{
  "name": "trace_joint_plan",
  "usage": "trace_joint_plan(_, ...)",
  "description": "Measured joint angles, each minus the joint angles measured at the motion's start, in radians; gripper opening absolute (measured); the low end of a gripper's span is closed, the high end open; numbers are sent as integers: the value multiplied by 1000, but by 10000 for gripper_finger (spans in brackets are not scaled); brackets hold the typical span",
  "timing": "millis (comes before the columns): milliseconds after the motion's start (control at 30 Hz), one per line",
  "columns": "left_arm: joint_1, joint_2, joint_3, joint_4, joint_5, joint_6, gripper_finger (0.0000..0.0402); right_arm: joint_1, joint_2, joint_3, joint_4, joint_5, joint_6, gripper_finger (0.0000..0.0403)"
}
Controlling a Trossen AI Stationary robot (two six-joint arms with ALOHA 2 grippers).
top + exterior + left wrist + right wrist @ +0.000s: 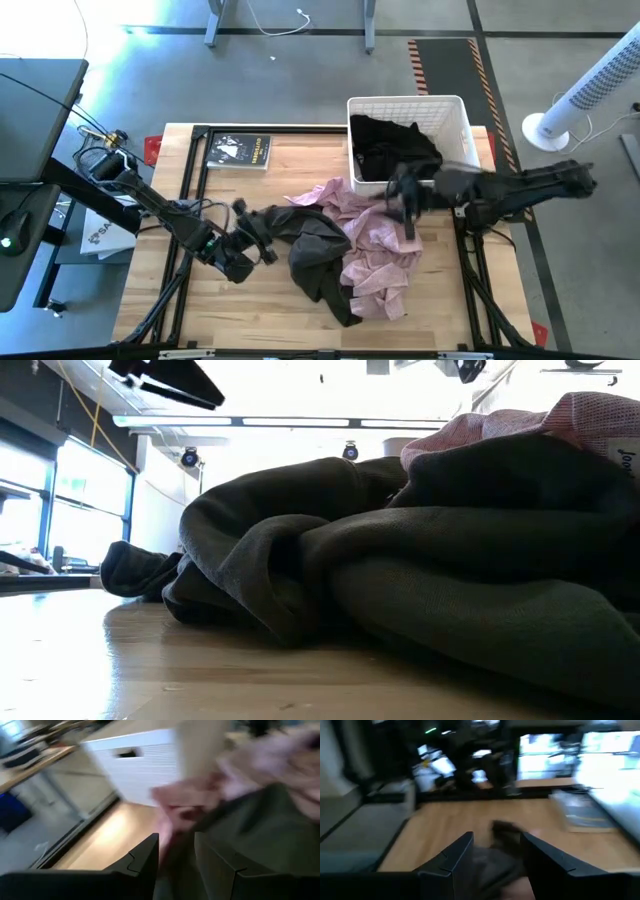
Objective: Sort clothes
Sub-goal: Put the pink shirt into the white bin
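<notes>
A dark grey-olive garment (318, 250) lies crumpled mid-table, partly over a pale pink garment (378, 250); both fill the low view, the olive one (400, 560) with the pink one (520, 425) behind. A black garment (392, 148) lies in the white lattice basket (462, 118). My left gripper (252, 238) is above the olive garment's left end, part open. My right gripper (404, 192) is blurred just before the basket's near edge, above the pink garment, part open. My left gripper has nothing between its two fingers, coming level from the table's left. The olive garment lies on the table and on the pink garment. My right gripper has nothing between its two fingers, which point toward the table's left. Its dark fingers show over the pink garment.
A small dark booklet (240, 150) lies at the far left of the table. Black frame rails (190, 190) run along the table's left and right sides. Bare wood shows at the near left (230, 310). A white fan (590, 95) stands right of the table.
</notes>
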Motion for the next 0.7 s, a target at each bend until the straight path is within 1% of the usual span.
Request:
trace_joint_plan(67, -2, 54, 0, 138, 71, 171, 123, 71, 37, 2, 11, 28, -5, 158)
trace_joint_plan(133, 3, 111, 0, 291, 154, 321, 122, 125, 75, 2, 18, 87, -7, 158)
trace_joint_plan(200, 26, 166, 1, 425, 238, 390, 122, 159, 110, 2, 17, 159, -7, 158)
trace_joint_plan(267, 74, 207, 1, 500, 322, 387, 121, 178, 146, 2, 17, 215, -7, 158)
trace_joint_plan(333, 134, 238, 9, 501, 416, 351, 121, 184, 177, 2, 17, 235, -7, 158)
trace_joint_plan(433, 219, 279, 20, 484, 502, 290, 121, 180, 215, 2, 18, 237, -2, 158)
trace_joint_plan(467, 246, 291, 23, 486, 549, 269, 121, 180, 223, 2, 18, 237, 0, 158)
trace_joint_plan(500, 272, 300, 24, 488, 631, 254, 121, 179, 230, 3, 19, 236, 1, 158)
trace_joint_plan(567, 314, 322, 25, 483, 827, 247, 120, 178, 240, 4, 21, 233, 11, 158)
trace_joint_plan(633, 332, 346, 26, 434, 1013, 240, 116, 178, 245, 4, 21, 226, 19, 158)
trace_joint_plan(700, 328, 363, 26, 337, 1133, 219, 108, 178, 247, 4, 20, 225, 19, 158)
